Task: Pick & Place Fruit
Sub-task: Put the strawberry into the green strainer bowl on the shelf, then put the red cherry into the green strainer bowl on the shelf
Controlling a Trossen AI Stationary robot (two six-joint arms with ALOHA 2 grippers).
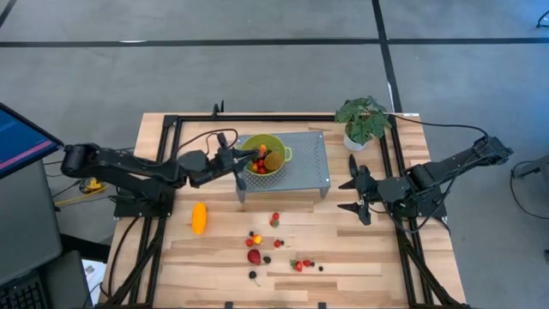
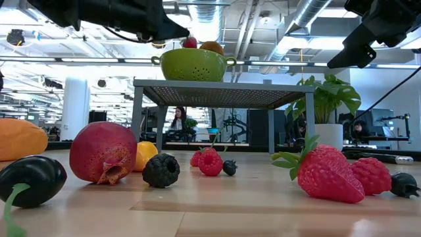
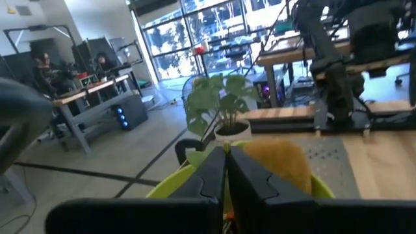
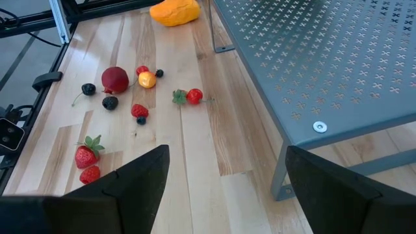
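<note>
The mango lies on the tabletop left of the scattered berries, its long axis running from the near edge toward the far edge, slightly tilted. The pomegranate sits among the small pieces in the middle of the near half. Around it the high view shows about five strawberries, one of them apart and nearer the metal stand, plus roughly four dark berries and a small orange piece; the exact count is hard to tell. A green colander stands on the left part of the stand and holds a brown kiwi and some red and orange pieces.

The left gripper is over the colander, its fingers pressed together with nothing seen between them. The right gripper hovers off the stand's right side, above the tabletop, jaws spread wide and empty.

The tabletop is pale wooden planks framed by black rails. A potted plant stands at the far right corner. Beyond lies a grey floor and an open workshop with benches, windows and exposed ceiling ducts; two people sit at a far bench.
</note>
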